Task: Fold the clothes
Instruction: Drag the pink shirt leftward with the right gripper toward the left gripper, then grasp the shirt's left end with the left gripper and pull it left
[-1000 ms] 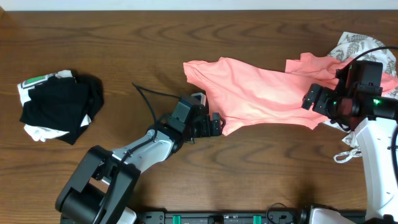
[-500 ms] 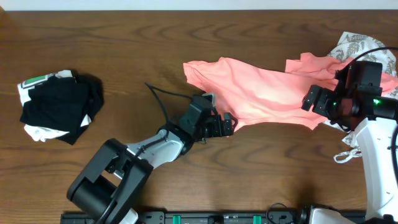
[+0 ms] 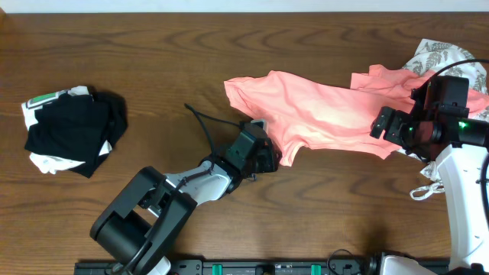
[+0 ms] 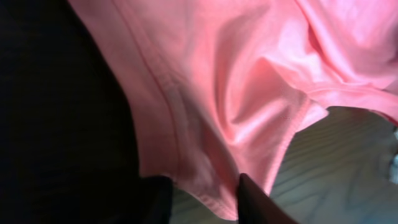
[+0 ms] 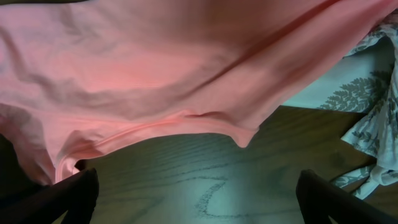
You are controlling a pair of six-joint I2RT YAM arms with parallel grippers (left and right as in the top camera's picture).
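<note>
Left claw point(image 3: 270, 158) advanced | T-shirt point(image 3: 321, 114) hem — between its fingers point(image 4: 255, 202)

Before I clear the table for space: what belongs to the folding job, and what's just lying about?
Job: pink T-shirt, leaf-print garment, black-and-white bundle.
Lying about: white cord, possibly a garment's own.

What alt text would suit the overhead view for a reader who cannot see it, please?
A salmon-pink T-shirt lies on a wooden table, the left gripper at its hem and the right gripper over its right end. A black-and-white bundle sits far left; a leaf-print garment, far right.
</note>
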